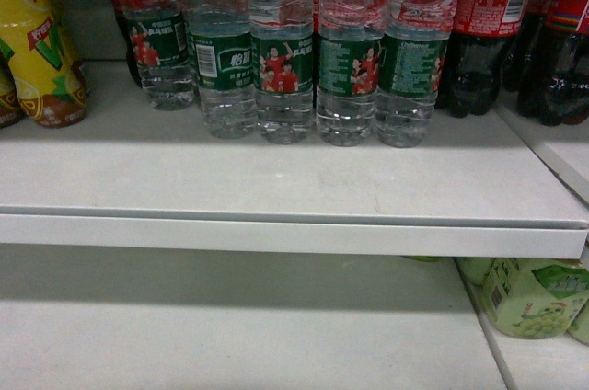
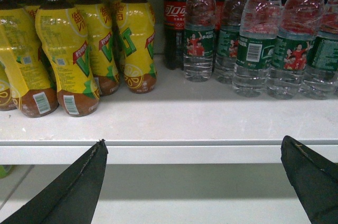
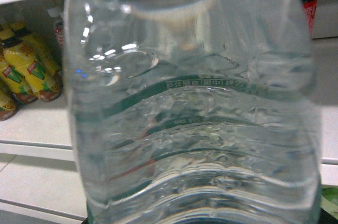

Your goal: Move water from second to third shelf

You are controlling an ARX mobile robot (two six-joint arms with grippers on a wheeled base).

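- Water bottle [image 3: 195, 108] fills almost the whole right wrist view, very close to that camera: clear ribbed plastic with a band of small green print curving across it. Only dark slivers of the right gripper's fingers show there, at the bottom corners, so whether they clamp the bottle cannot be told.
- Left gripper [image 2: 195, 182] hangs in front of the shelf edge [image 2: 174, 152], its two dark fingers [image 2: 68, 192] spread wide with nothing between them.
- On the upper shelf [image 1: 276, 178] in the head view, five more green-label water bottles [image 1: 283, 50] stand in a row, well back from the front lip.
- Yellow tea bottles [image 2: 68, 49] crowd the left of that shelf; cola bottles [image 1: 483, 31] with red labels stand to the right and behind the water.
- Below right, pale green drink cartons [image 1: 534, 296] sit on the lower shelf [image 1: 230, 335].
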